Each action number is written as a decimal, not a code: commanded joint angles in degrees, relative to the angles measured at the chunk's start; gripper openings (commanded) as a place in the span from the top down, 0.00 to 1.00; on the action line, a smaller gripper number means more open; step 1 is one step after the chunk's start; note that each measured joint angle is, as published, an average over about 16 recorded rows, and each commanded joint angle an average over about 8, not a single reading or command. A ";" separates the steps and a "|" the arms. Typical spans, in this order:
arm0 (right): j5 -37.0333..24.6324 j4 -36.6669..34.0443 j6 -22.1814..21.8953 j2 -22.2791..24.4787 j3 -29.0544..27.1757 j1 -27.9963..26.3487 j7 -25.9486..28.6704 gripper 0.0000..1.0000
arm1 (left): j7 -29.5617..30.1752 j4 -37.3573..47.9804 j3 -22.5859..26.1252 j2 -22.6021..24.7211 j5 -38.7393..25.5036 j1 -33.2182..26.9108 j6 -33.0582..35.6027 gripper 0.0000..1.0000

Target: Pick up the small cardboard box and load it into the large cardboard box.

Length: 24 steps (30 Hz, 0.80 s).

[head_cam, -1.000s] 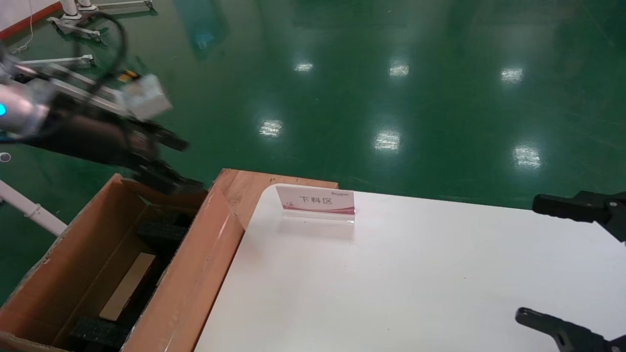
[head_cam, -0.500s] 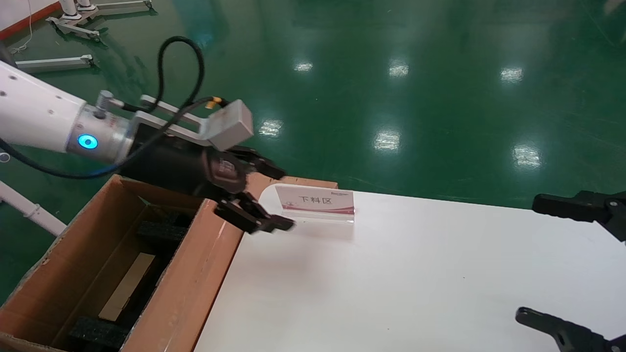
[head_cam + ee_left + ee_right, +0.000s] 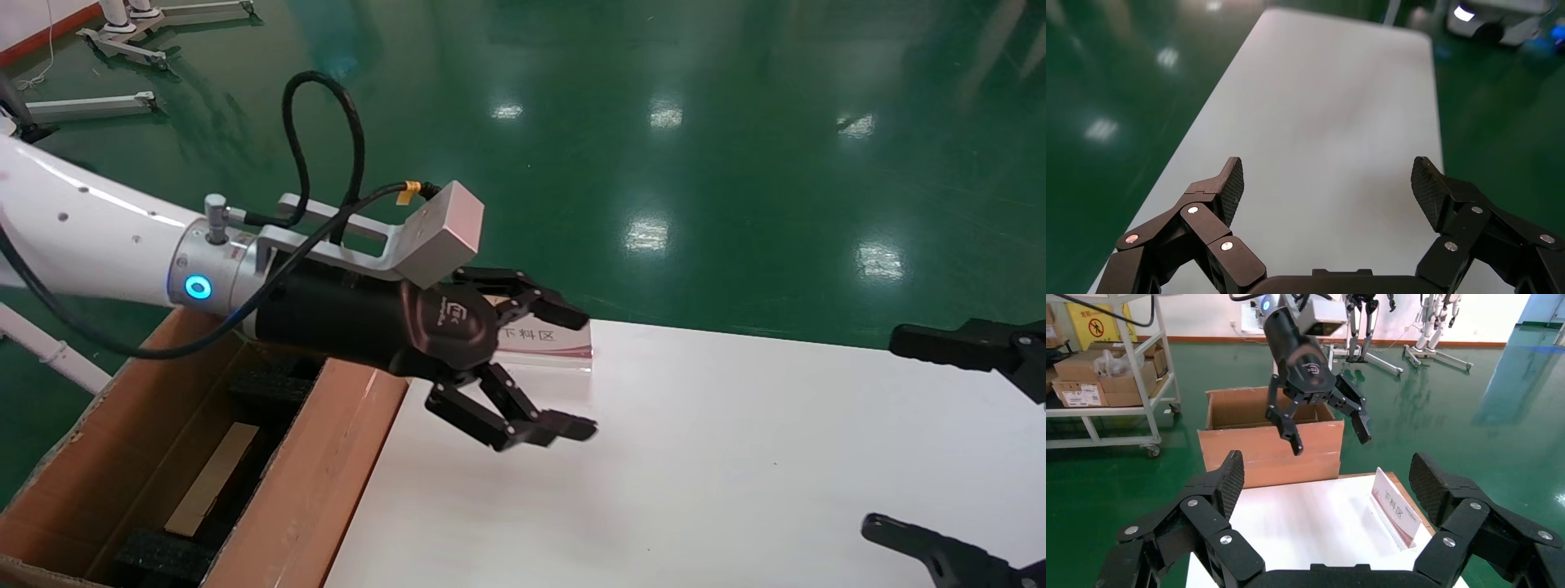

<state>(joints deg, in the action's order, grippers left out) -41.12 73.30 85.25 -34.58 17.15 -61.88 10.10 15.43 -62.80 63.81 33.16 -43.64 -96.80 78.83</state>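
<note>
The large cardboard box (image 3: 327, 457) stands open at the table's left end, with black foam blocks (image 3: 163, 555) inside; it also shows in the right wrist view (image 3: 1272, 447). A pale tan narrow face, apparently the small cardboard box (image 3: 212, 478), lies in it between the foam blocks. My left gripper (image 3: 576, 369) is open and empty, out over the white table (image 3: 695, 474) just right of the carton. The left wrist view shows its fingers spread (image 3: 1327, 177) above bare table. My right gripper (image 3: 887, 433) is open and empty at the table's right edge.
A small acrylic sign (image 3: 543, 343) with red print stands at the table's far edge, behind my left gripper. Green floor surrounds the table. A shelving cart with boxes (image 3: 1101, 373) and metal stands (image 3: 122, 24) are far off.
My left arm has swung right from above the large cardboard box, over its wall, to above the table near the sign, open and empty throughout. The right arm has not moved.
</note>
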 commanded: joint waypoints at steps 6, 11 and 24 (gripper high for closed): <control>0.01 0.00 -0.01 0.01 0.02 0.00 -0.01 0.00 | -1.36 -3.13 -13.87 0.54 0.52 10.23 1.99 0.00; 0.02 0.00 -0.01 0.01 0.03 -0.01 -0.02 0.00 | -2.33 -5.36 -23.76 0.92 0.89 17.52 3.41 0.00; 0.05 -0.01 -0.04 0.03 0.06 -0.01 -0.03 0.00 | -4.62 -10.72 -47.79 1.85 1.77 35.22 6.82 0.00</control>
<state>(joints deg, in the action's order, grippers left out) -41.07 73.29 85.22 -34.55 17.21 -61.88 10.06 10.98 -73.18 17.54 34.95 -41.92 -62.71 85.44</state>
